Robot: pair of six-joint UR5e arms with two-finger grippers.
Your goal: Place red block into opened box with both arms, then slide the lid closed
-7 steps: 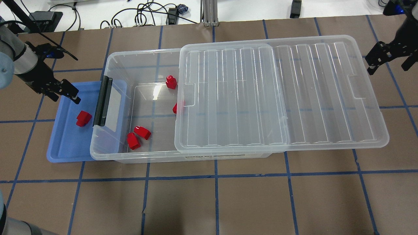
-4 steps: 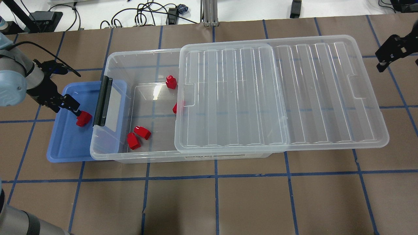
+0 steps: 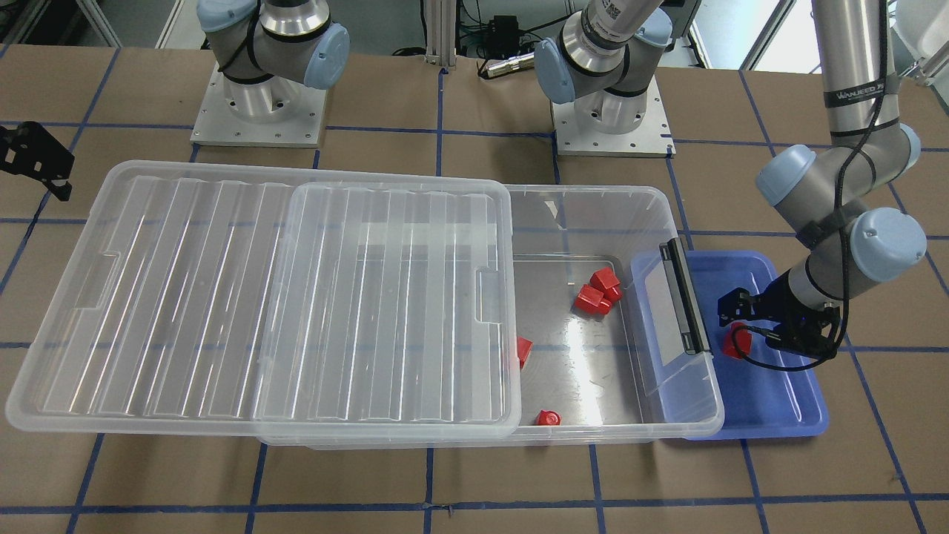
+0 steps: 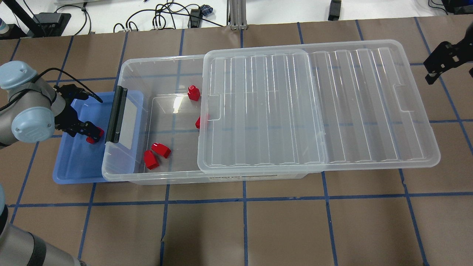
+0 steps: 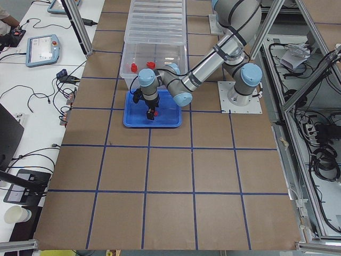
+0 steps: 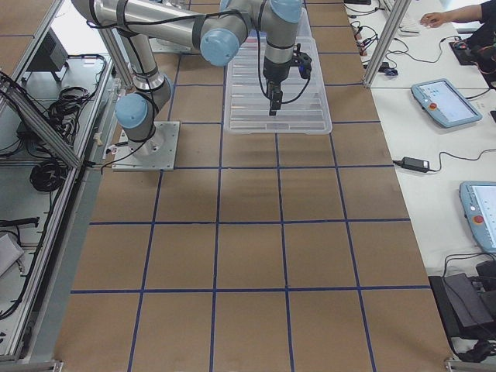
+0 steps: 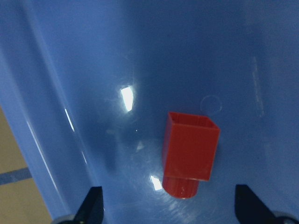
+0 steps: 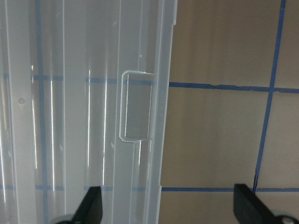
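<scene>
A red block (image 7: 190, 154) lies on its side in the blue tray (image 4: 74, 166), stud toward the bottom of the left wrist picture. My left gripper (image 4: 90, 133) is low over it, open, its fingertips (image 7: 91, 207) wide apart on either side of the block (image 3: 738, 343) without touching it. The clear box (image 4: 125, 64) stands half open. Its ribbed lid (image 4: 317, 107) is slid toward the right and overhangs the box's end. My right gripper (image 4: 447, 62) hovers open beyond the lid's far short end, above the end notch (image 8: 136, 105).
Several other red blocks (image 4: 161, 149) lie in the open part of the box, one half under the lid's edge (image 4: 201, 121). The box's black handle (image 4: 116, 114) overlaps the tray. Cables and a post sit at the table's far edge.
My left gripper has come down and right into the blue tray until it straddles the red block. The right gripper has drawn back toward the right edge and slightly upward.
</scene>
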